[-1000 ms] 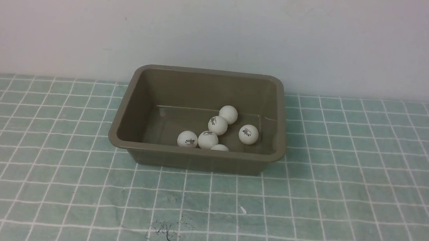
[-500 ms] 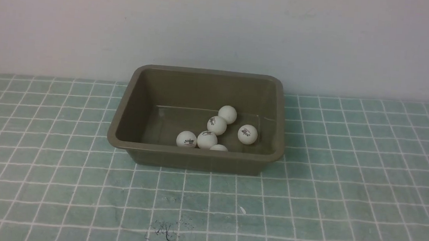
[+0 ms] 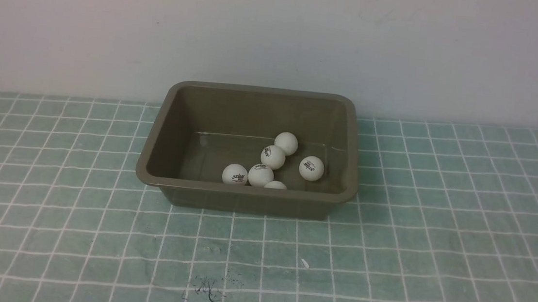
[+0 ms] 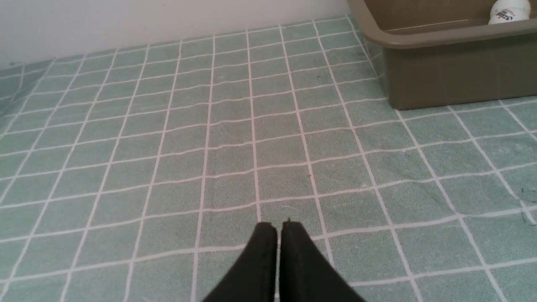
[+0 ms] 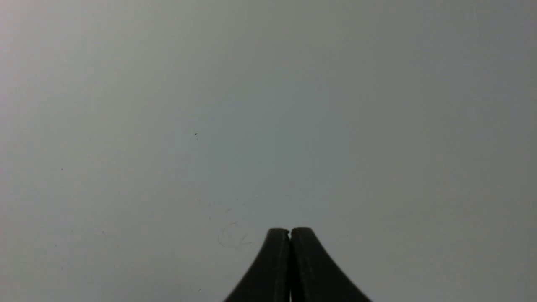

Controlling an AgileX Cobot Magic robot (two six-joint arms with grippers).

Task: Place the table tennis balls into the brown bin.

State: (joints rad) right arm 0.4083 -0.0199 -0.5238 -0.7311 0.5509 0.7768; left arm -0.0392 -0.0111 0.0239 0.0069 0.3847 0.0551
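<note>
One brown bin [image 3: 169, 127], six table tennis balls [image 3: 273, 156], one checked cloth [image 3: 436, 243], and two tools.

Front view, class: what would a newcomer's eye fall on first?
First, the brown bin at mid-table against the pale wall, on a green checked cloth. Next, the six white table tennis balls clustered on its floor, toward the near wall. Neither pincer shows there.

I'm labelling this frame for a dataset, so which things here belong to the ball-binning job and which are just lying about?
Belonging to the job:
- six table tennis balls, all in the bin
- brown bin
- left pincer, shut, empty
- right pincer, shut, empty

Just lying about:
- green checked tablecloth
- dark scribble marks on the cloth
- small white fleck
</note>
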